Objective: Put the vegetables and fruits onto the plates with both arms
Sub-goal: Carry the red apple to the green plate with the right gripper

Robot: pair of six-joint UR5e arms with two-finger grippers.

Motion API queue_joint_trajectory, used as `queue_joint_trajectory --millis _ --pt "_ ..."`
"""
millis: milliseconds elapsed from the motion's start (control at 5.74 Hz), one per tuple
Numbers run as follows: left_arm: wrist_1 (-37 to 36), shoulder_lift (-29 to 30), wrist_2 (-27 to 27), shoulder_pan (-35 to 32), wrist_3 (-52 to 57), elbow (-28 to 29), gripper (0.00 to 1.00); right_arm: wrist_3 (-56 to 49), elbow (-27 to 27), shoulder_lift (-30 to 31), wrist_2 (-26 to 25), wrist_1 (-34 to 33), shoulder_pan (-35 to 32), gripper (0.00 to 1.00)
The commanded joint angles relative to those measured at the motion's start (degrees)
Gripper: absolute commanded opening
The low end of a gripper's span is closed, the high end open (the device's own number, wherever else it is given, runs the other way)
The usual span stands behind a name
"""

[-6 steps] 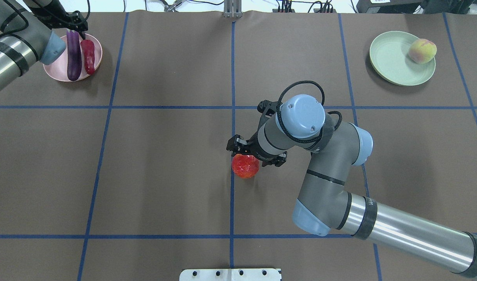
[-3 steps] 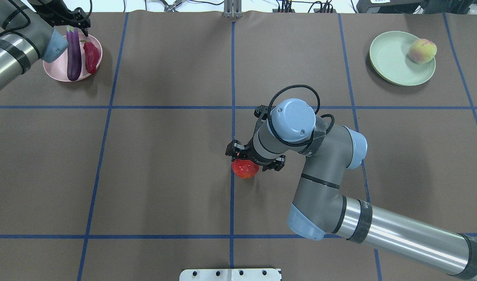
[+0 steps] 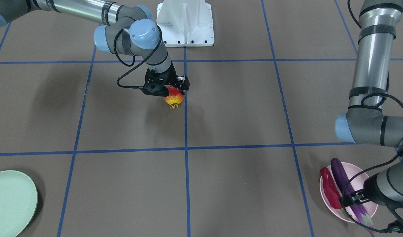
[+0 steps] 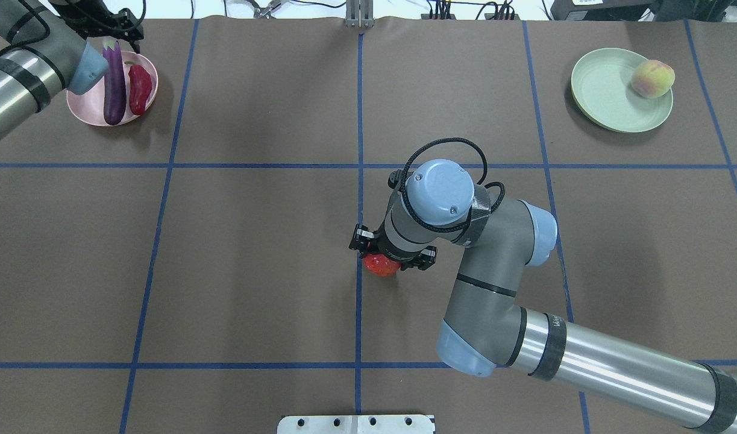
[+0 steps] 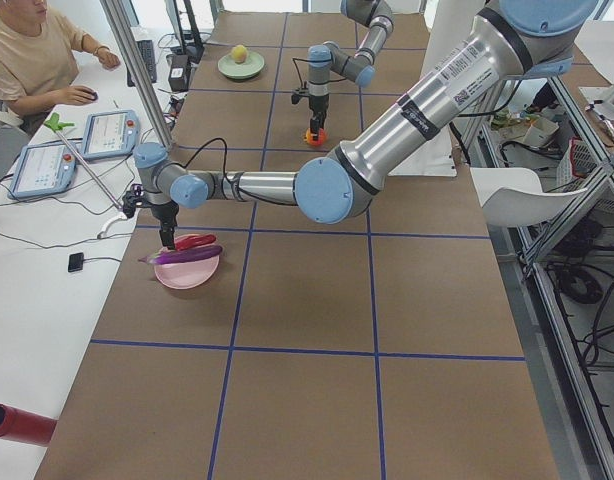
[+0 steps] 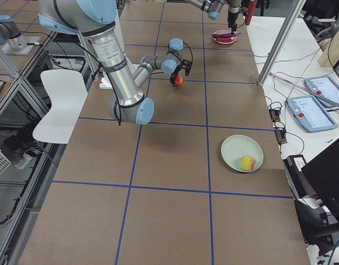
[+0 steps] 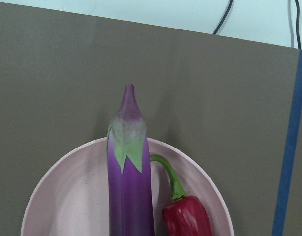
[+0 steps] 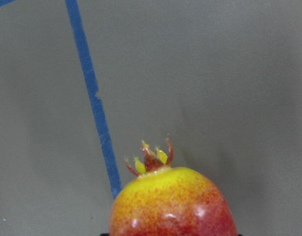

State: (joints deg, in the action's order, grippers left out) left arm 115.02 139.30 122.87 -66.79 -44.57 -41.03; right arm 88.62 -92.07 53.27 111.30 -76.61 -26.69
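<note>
The right arm (image 4: 495, 241) bends down over the table's middle. The right gripper (image 4: 392, 256) has dropped lower, with its fingers spread around the shiny red-orange round fruit (image 3: 174, 97) on the tabletop. Near the far left corner, the left gripper (image 5: 167, 238) has lifted, holding nothing. It is above the long purple eggplant (image 7: 129, 182) and the dark red chili pepper (image 7: 188, 219) on the round pale pink plate (image 7: 67, 196).

The right end effector (image 3: 170, 90) has sunk lower over the fruit (image 3: 174, 98), hiding more of it. The left end effector (image 4: 121, 33) has drawn back from the chili (image 4: 139, 89), which has settled on the pink plate (image 4: 85, 105).
</note>
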Motion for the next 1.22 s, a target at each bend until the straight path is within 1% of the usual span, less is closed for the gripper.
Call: queue_joint_trajectory --millis 0,174,349,523,697,872,1046 --pt "-0.1 -0.1 0.0 0.3 -0.7 -1.3 1.0 -0.5 -0.3 -1.6 2.8 -0.2 -5.1 0.0" --pt "-0.3 -0.3 0.0 0.3 -0.9 -2.6 1.0 -4.7 0.1 -1.3 6.3 -0.7 -10.6 0.0" --pt "-0.8 -0.8 0.1 0.5 -1.0 -5.4 1.0 -12.1 3.2 -1.6 8.2 -2.9 -17.2 0.0" --pt "-1.6 -3.1 0.4 0.6 -2.4 -9.7 1.0 -21.4 9.6 -1.6 11.5 -2.7 -24.0 0.0" --pt "-2.6 -5.3 0.5 0.6 -2.5 -13.6 1.0 -28.8 15.5 -1.7 12.4 -2.6 -29.3 0.0" --pt "-3.4 -5.5 0.5 0.6 -3.0 -14.9 1.0 -36.0 21.7 -1.9 12.4 -2.6 -33.7 0.0" --pt "-3.5 -5.5 0.6 0.8 -4.3 -15.4 1.0 -41.8 26.7 -2.1 12.3 -2.4 -37.1 0.0"
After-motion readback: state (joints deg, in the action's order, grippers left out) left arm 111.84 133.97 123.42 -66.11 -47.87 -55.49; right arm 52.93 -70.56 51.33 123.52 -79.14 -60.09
